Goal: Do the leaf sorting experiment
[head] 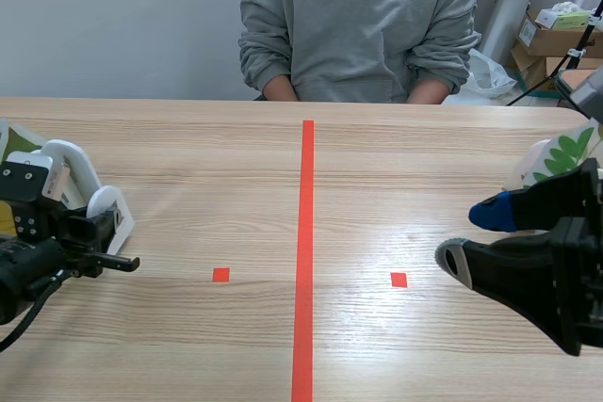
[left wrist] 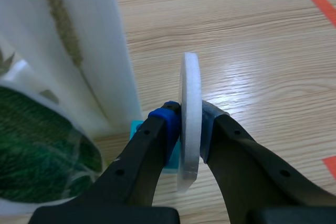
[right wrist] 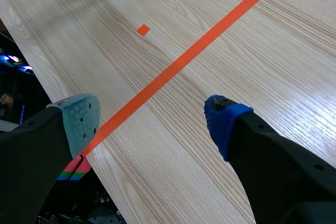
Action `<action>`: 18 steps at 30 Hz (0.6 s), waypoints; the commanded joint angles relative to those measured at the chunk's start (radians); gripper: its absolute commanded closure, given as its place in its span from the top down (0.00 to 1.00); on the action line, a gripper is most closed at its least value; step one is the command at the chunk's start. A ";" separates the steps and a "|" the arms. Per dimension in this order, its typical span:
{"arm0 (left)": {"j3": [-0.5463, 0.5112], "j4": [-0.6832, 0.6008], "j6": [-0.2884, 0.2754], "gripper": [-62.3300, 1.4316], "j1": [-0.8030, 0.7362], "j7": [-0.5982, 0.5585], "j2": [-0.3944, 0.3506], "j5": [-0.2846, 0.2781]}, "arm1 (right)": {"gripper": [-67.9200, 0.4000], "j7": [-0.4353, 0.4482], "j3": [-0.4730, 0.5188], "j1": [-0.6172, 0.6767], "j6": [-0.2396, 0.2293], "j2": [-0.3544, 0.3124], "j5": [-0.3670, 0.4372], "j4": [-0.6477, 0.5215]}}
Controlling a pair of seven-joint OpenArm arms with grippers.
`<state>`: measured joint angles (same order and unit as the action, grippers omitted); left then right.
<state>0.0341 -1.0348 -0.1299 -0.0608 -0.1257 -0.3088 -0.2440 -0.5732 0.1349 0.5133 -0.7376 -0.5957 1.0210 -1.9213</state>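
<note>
The left gripper [left wrist: 189, 121] pinches a thin white disc [left wrist: 190, 72] edge-on, perhaps a holder. Lift it straight, clear of the leaf sheet [left wrist: 94, 51] beside it — the right gripper [right wrist: 152, 119] hangs spread, empty.

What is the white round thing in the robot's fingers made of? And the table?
The white disc looks like matte foam or plastic: its thick edge is dull and faintly grainy. The table looks like wood or wood-look laminate: grain lines under a soft shine.
</note>
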 commanded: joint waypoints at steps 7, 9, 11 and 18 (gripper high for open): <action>-0.003 0.048 0.050 0.08 0.039 -0.016 -0.030 -0.002 | 0.61 0.022 0.005 -0.012 -0.008 -0.016 0.011 0.000; -0.003 0.073 0.057 0.08 0.053 -0.018 -0.032 -0.002 | 0.61 0.022 0.005 -0.012 -0.008 -0.016 0.011 0.000; -0.003 0.099 0.057 0.08 0.067 -0.026 -0.036 -0.002 | 0.61 0.022 0.005 -0.012 -0.008 -0.016 0.011 0.000; -0.006 0.150 0.065 0.08 0.101 -0.059 -0.061 -0.003 | 0.61 0.022 0.005 -0.012 -0.008 -0.016 0.011 0.000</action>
<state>0.0341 -0.8696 -0.0738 0.0284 -0.1635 -0.3531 -0.2436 -0.5682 0.1349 0.5133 -0.7376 -0.5957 1.0210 -1.9213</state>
